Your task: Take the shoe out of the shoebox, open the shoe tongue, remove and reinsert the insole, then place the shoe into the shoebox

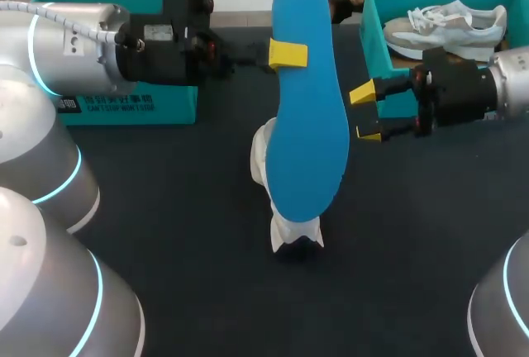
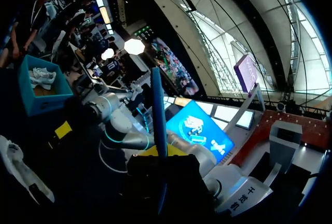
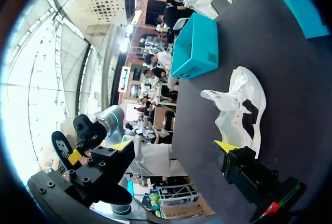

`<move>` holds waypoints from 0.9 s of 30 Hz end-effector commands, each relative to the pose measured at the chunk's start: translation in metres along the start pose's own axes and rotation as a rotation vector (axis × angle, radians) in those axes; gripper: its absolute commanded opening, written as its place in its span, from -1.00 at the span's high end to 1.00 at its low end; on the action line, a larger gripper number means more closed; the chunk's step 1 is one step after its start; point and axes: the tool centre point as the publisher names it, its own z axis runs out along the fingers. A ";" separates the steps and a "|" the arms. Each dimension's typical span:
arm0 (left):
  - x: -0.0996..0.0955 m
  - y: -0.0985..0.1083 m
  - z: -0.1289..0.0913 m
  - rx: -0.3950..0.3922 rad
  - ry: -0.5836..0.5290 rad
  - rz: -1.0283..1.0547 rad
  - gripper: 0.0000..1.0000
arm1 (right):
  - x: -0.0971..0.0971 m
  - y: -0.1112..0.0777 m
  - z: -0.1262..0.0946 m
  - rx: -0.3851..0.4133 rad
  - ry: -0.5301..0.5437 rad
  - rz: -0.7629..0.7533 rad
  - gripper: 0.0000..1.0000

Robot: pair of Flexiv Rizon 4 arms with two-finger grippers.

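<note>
Reinsertion looks to be the step in hand: the left gripper (image 1: 288, 54) is clamped on the blue insole (image 1: 310, 126), holding it raised above the middle of the table (image 1: 182, 233). The white shoe (image 1: 295, 229) lies on the cloth beneath it, out of the shoebox (image 1: 376, 43) at the far right, where a second shoe (image 1: 446, 26) rests. The right gripper (image 1: 366, 113) hangs just right of the insole with its fingers apart, holding nothing; its wrist view shows the shoe ahead of it, dark opening in sight. To do this well, I judge, the right gripper should pin the shoe and keep the tongue back. The left should then lead the insole in with its wide end first, flat along the sole, and let go only once the heel seats. As for writing, the teal box (image 1: 132, 109) at the far left carries dark lettering on its near wall. None shows on the insole's blue face.
</note>
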 end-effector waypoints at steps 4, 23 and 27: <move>-0.020 0.006 -0.017 -0.091 0.020 0.369 1.00 | 0.000 0.001 0.002 -0.001 -0.002 0.001 -1.00; -0.066 0.013 -0.038 -0.188 -0.068 1.604 1.00 | 0.000 0.001 0.002 -0.001 -0.002 0.001 -1.00; -0.066 0.013 -0.039 -0.188 -0.138 1.726 1.00 | 0.000 0.001 0.002 -0.001 -0.002 0.001 -1.00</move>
